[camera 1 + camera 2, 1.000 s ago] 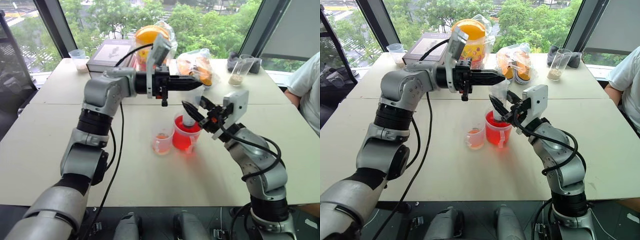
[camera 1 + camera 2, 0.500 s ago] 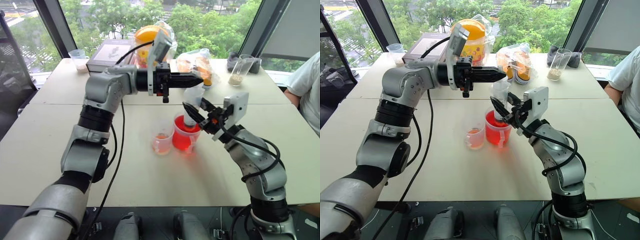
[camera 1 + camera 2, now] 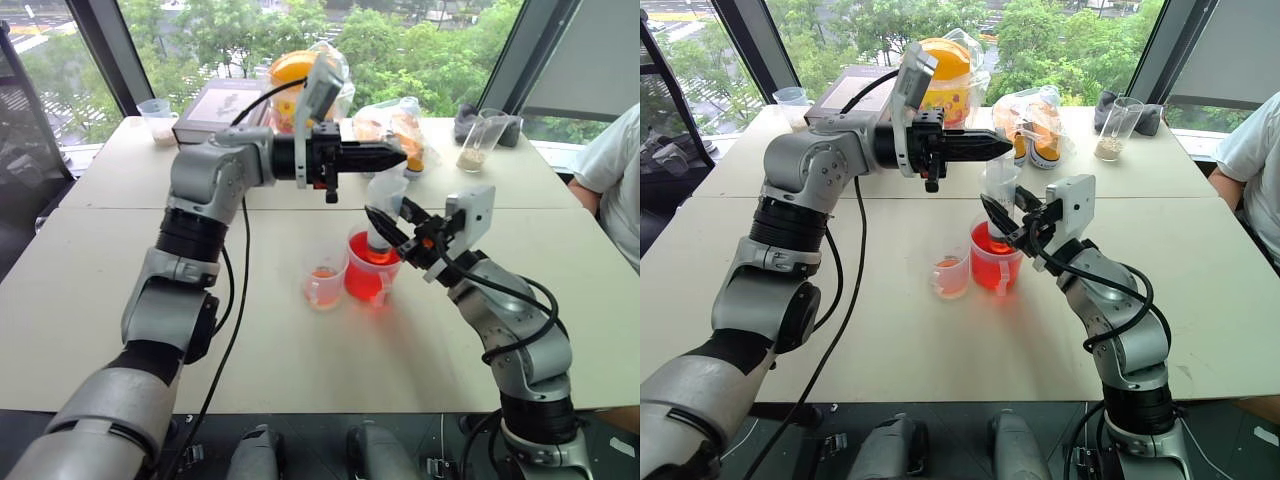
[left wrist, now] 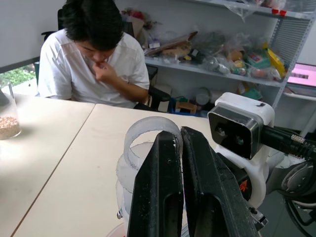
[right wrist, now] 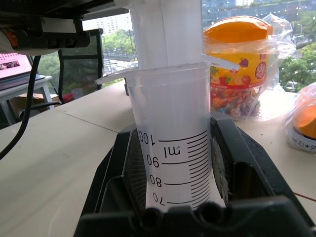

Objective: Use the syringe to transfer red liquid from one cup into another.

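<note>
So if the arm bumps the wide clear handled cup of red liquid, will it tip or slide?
The wide clear handled cup looks like light plastic, so it may slide easily. Red liquid near the rim would probably slosh out. The large clear syringe standing inside could lever it over.

Far across the pale beige table (image 3: 90, 300), near the window: a dark hardcover book (image 3: 220, 108) lying flat, a small clear plastic cup with pale powder (image 3: 158, 120) beside it toward the left corner, and an orange-lidded clear jar wrapped in a plastic bag (image 3: 945, 75) just beside the book's other end. Further right, a crinkled clear bag of orange-labelled items (image 3: 1035, 125) and a tall clear glass with tan grains at the bottom (image 3: 1116, 128), with a dark grey object (image 3: 1150, 122) just behind. At the table's right edge, a seated person in a white T-shirt (image 4: 94, 59), one hand raised to the face; behind, cluttered grey shelves (image 4: 237, 54).
</note>
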